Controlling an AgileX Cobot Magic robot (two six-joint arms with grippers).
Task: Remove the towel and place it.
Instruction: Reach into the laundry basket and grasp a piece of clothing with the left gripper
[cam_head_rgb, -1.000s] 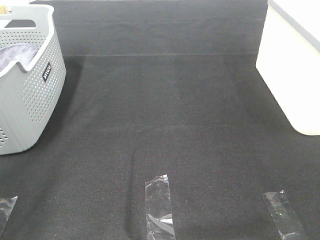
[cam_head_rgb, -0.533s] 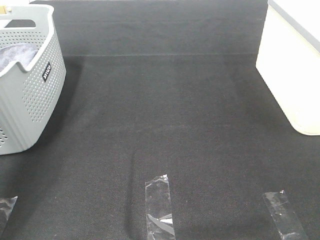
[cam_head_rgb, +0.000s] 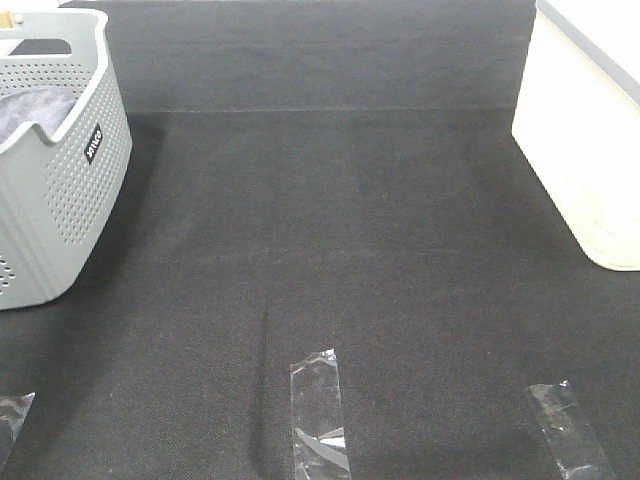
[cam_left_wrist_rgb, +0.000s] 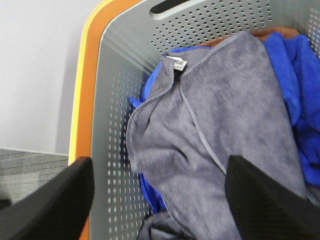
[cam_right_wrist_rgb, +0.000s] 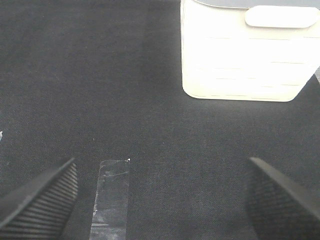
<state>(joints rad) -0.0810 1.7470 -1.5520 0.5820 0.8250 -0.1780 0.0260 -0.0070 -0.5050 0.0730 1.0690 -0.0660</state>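
The greyish-purple towel (cam_left_wrist_rgb: 215, 135) lies crumpled in the grey perforated basket (cam_left_wrist_rgb: 112, 145), on top of a bright blue cloth (cam_left_wrist_rgb: 295, 80). Its stitched hem and a small white label show. My left gripper (cam_left_wrist_rgb: 160, 210) hovers above the towel, open, with its fingers (cam_left_wrist_rgb: 50, 205) wide apart and empty. In the high view the basket (cam_head_rgb: 60, 200) stands at the far left and a bit of towel (cam_head_rgb: 30, 108) shows inside. My right gripper (cam_right_wrist_rgb: 160, 200) is open and empty over the black mat. Neither arm shows in the high view.
A white bin (cam_head_rgb: 590, 140) stands at the right edge, and it also shows in the right wrist view (cam_right_wrist_rgb: 247, 50). Clear tape strips (cam_head_rgb: 318, 410) lie on the black mat (cam_head_rgb: 330, 220) near the front; one (cam_right_wrist_rgb: 111, 195) lies below the right gripper. An orange rim (cam_left_wrist_rgb: 85, 85) runs beside the basket.
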